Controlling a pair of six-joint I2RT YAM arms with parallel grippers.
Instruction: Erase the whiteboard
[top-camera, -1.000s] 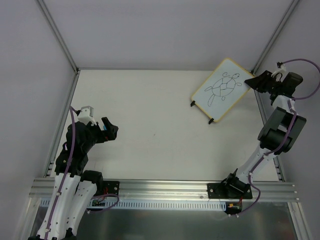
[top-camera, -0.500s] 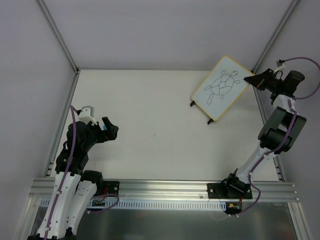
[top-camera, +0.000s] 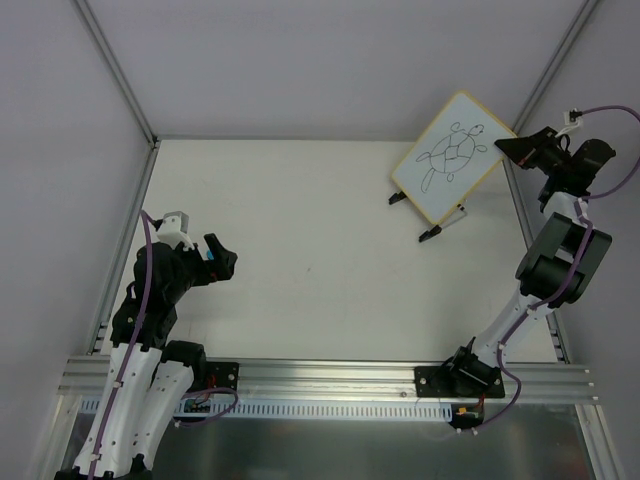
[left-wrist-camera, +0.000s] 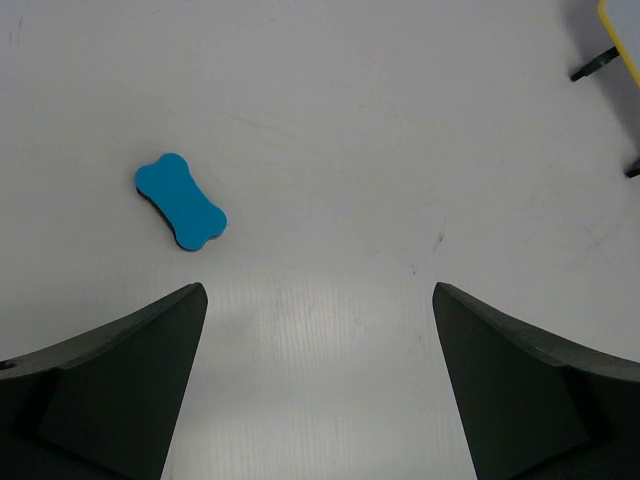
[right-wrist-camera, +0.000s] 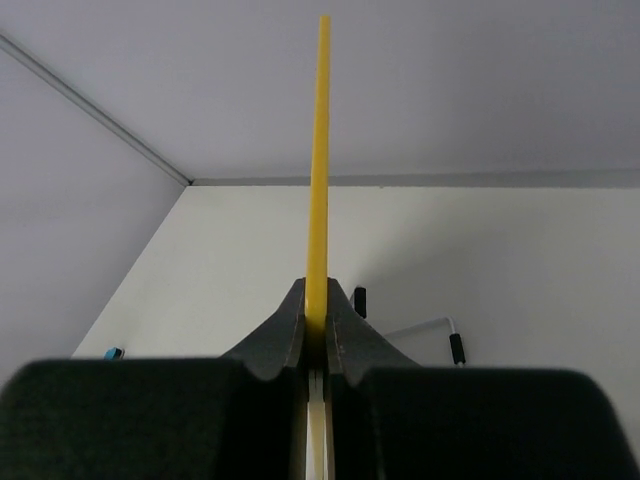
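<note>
The whiteboard (top-camera: 452, 155), white with a yellow rim and a turtle drawing on it, hangs tilted at the back right above its black-footed stand on the table. My right gripper (top-camera: 505, 145) is shut on its right edge. In the right wrist view the yellow rim (right-wrist-camera: 322, 150) runs edge-on between the closed fingers of the right gripper (right-wrist-camera: 317, 300). My left gripper (top-camera: 228, 262) is open and empty at the left, well above the table. In the left wrist view the left gripper (left-wrist-camera: 318, 295) has a blue bone-shaped eraser (left-wrist-camera: 181, 202) lying ahead on its left.
The white table (top-camera: 300, 230) is walled by grey panels with metal posts at the back corners (top-camera: 150, 135). An aluminium rail (top-camera: 330, 380) runs along the near edge. A corner of the whiteboard (left-wrist-camera: 620, 25) and the feet of its stand show at the far right of the left wrist view.
My right gripper has lifted the whiteboard up and to the right, off its stand, which stays on the table. The left arm has not moved.
</note>
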